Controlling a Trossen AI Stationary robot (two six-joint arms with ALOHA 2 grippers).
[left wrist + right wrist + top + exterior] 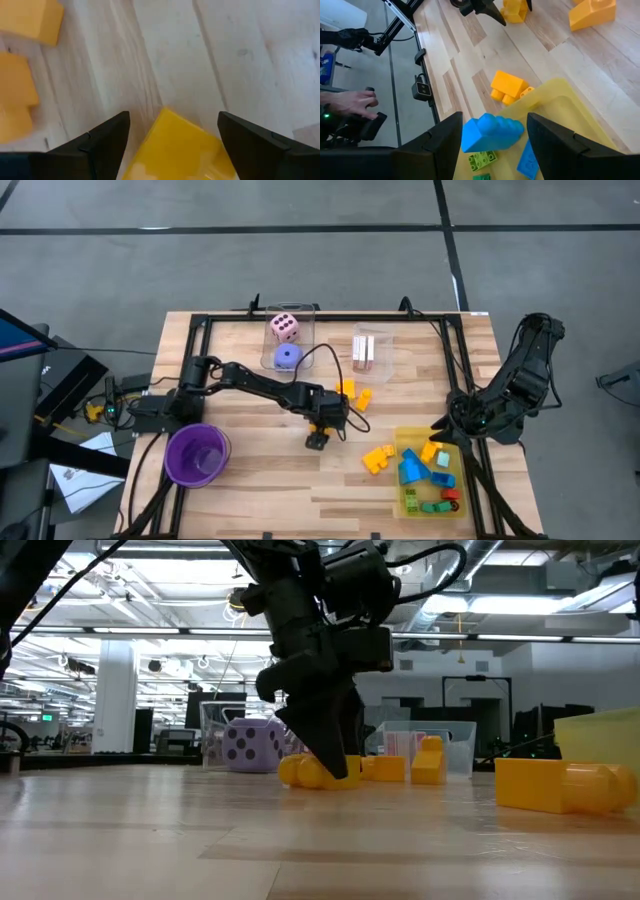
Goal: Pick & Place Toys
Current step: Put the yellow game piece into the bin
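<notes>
My left gripper points down at the table's middle, open, its fingers standing on either side of a yellow block that lies on the wood; a gap shows on each side. The low view shows the same block under the fingers. Two more yellow blocks lie just beyond, and another lies nearer the yellow tray. My right gripper hangs open above the tray, over a blue block lying in it with green ones.
A purple cup stands at the near left. Clear boxes at the far side hold a pink die, a purple die and cards. A person's hand rests on a controller beyond the table's edge.
</notes>
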